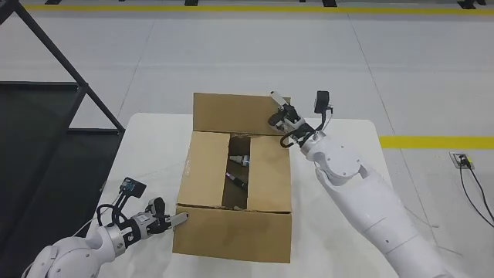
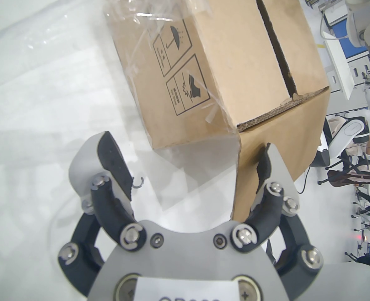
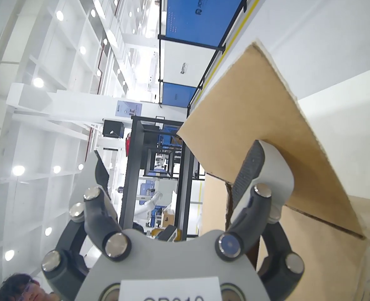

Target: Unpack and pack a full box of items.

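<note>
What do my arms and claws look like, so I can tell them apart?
Both arms are white shells with black wrist cables. The left claw and right claw match: grey plate, black linkages, silver screws, white fingers with black textured pads, white label.

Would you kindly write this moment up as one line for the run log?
box: on table, top partly open | left claw: open, at near corner | right claw: open, at raised flap
</note>
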Controlling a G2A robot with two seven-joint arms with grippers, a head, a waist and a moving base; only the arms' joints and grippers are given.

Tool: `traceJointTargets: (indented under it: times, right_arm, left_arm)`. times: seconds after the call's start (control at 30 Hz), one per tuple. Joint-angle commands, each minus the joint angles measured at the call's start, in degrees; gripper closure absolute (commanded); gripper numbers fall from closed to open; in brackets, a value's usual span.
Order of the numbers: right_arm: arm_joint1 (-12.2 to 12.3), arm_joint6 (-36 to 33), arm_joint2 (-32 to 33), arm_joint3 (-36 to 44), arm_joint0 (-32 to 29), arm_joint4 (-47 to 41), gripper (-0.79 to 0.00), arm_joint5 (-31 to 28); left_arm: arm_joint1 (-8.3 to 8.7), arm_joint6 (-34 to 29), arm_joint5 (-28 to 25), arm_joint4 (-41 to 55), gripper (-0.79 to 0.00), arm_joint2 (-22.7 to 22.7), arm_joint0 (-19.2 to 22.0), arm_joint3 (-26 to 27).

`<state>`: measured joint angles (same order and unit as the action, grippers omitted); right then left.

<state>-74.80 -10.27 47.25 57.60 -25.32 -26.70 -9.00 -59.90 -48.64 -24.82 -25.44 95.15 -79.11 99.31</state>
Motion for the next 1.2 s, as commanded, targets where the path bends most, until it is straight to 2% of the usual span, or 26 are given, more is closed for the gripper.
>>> traceJointTargets:
  times: [0.0,0.13,0.37,0.77,1.03,1.17]
  right_arm:
    - [-0.8,4.1,-0.7,-2.2,1.4,1.6,-0.785,1.5]
    - [-2.7,3.8,-2.2,-6.7,4.1,0.8,-0.785,2.4]
    - [-5.5,-0.9,-4.2,-14.4,8.1,0.5,-0.785,2.2]
    - [-9.5,-5.0,-6.1,-24.0,12.6,2.0,-0.785,8.4]
    - [-10.8,-4.9,-4.9,-26.3,13.2,1.7,-0.785,5.7]
    - [-10.6,-9.2,-3.4,-24.9,12.4,0.7,-0.785,1.4]
  left_arm:
    - [0.0,0.0,0.0,0.0,-0.785,0.0,0.0,0.0]
    - [0.0,0.0,0.0,0.0,-0.785,0.0,0.0,0.0]
    - [0.0,0.0,0.0,0.0,-0.785,0.0,0.0,0.0]
    - [0.0,0.0,0.0,0.0,-0.785,0.0,0.0,0.0]
    - [0.0,0.0,0.0,0.0,-0.785,0.0,0.0,0.0]
    - [0.06,1.5,-0.3,-0.9,-0.785,-0.4,-0.7,0.5]
